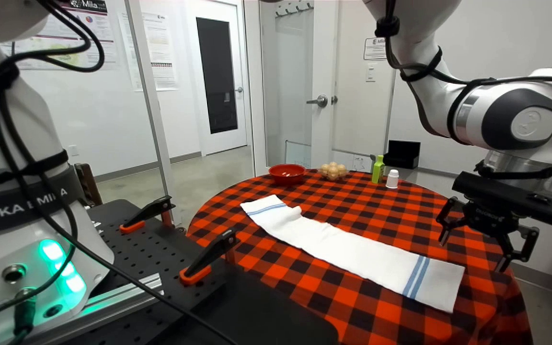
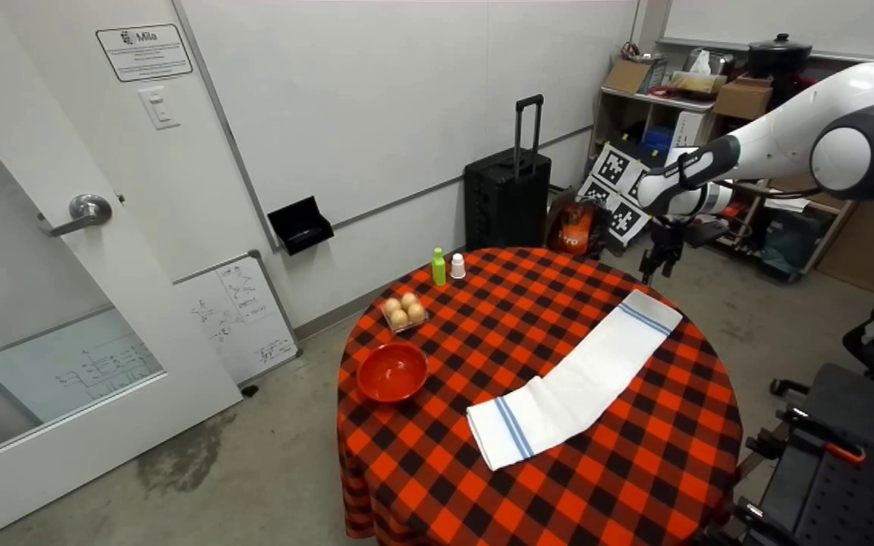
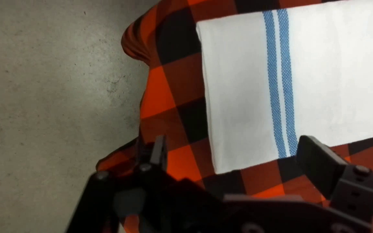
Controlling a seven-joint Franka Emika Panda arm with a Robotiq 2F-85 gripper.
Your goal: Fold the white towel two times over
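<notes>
The claw [image 1: 471, 252] is hanging spread wide and empty near one striped end [image 1: 436, 287] of the long white towel [image 1: 352, 251], which is stretching away across the tabletop [image 1: 367, 215].

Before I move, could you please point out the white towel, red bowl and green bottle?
White towel [image 1: 352, 251], in an exterior view: middle stretch.
Red bowl [image 2: 391, 375], in an exterior view: inner bottom.
Green bottle [image 2: 438, 271], in an exterior view: its body.

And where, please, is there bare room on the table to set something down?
Checked cloth shows bare between the white towel and the red bowl, eggs and green bottle; also between towel and black bench. It's most crowded from bowl to white container.
</notes>
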